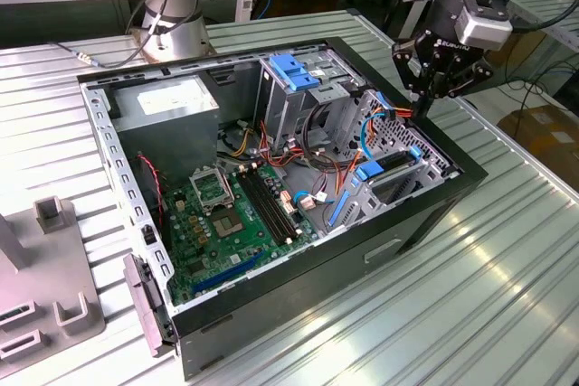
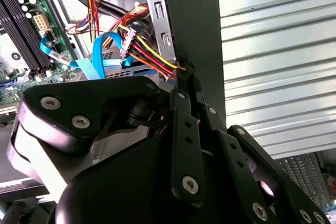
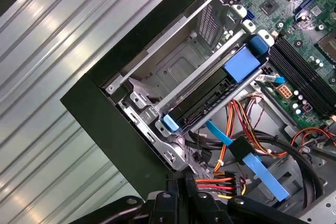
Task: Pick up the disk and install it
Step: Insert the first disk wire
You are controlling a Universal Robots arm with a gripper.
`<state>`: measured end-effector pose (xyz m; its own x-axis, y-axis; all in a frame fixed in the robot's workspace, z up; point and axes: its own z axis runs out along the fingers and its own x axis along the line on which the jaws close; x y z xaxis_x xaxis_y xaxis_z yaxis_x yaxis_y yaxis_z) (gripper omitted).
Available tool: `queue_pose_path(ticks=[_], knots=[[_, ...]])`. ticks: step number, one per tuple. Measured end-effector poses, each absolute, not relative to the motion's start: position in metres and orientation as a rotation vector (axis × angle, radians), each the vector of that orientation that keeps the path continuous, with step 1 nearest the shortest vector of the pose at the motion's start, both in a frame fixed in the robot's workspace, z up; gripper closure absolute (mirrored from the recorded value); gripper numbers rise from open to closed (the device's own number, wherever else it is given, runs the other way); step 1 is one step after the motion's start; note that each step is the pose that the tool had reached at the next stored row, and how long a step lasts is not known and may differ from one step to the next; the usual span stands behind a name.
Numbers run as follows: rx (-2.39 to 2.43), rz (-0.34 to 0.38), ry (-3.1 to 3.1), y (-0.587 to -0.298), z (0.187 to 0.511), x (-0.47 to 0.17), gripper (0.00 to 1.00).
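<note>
While the gripper [image 1: 423,104] hangs over the corner of the open computer case [image 1: 425,214] at the exterior view's right, its jaws stand nearly closed, holding a cable connector. The disk [image 3: 202,106] lies in the metal drive bay [image 3: 178,66] beside the motherboard [image 1: 226,223], with blue carrier tabs at both ends. It seems fully seated, though cables [image 3: 231,121] hide one edge. The gripper is apart from the disk.

A robotics lab: open computer case [image 1: 362,259] on ribbed aluminium bench [image 1: 507,296].
</note>
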<state>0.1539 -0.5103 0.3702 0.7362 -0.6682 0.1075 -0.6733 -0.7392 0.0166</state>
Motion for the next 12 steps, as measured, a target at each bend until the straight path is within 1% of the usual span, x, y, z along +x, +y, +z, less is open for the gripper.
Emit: queue_pose_path(ticks=[12], knots=[[2.816, 0.142, -1.245, -0.5103, 0.3702, 0.1481, 0.84]])
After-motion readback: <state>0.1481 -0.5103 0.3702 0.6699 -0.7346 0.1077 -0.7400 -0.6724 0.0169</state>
